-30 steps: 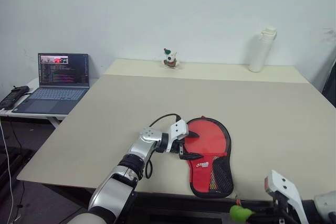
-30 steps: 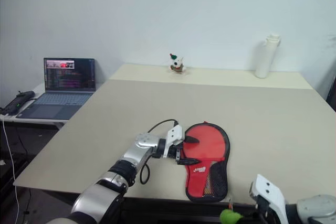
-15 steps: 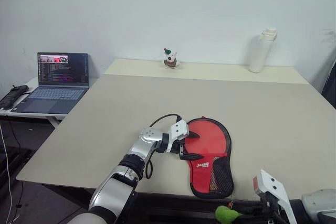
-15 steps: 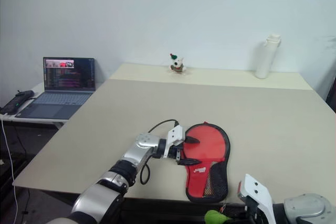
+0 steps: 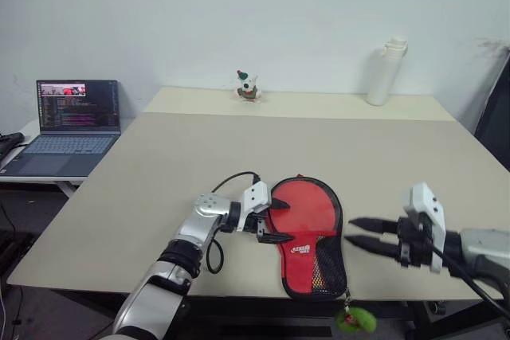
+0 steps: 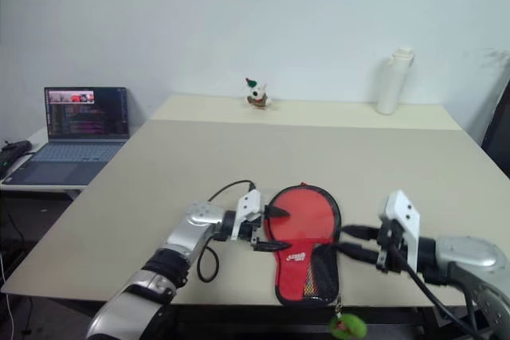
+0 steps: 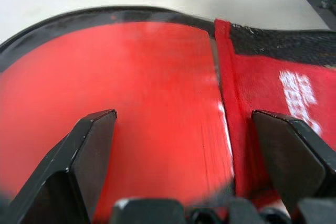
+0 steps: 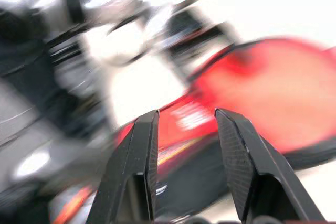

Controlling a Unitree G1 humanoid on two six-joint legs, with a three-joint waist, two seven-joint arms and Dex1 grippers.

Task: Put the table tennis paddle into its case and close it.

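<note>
I see the case (image 5: 309, 232) lying flat near the front edge of the bench (image 5: 199, 157), red side up, mesh pocket toward me, its green charm (image 5: 356, 321) dangling over the edge. The left gripper (image 5: 280, 220) sits at the case's left rim, fingers spread wide, holding nothing. The right gripper (image 5: 357, 234) hovers just right of the case, fingers parted and empty. I cannot make out the paddle itself. A white bottle (image 5: 385, 70), a small figurine (image 5: 248, 85) and a laptop (image 5: 64, 125) stand farther off.
</note>
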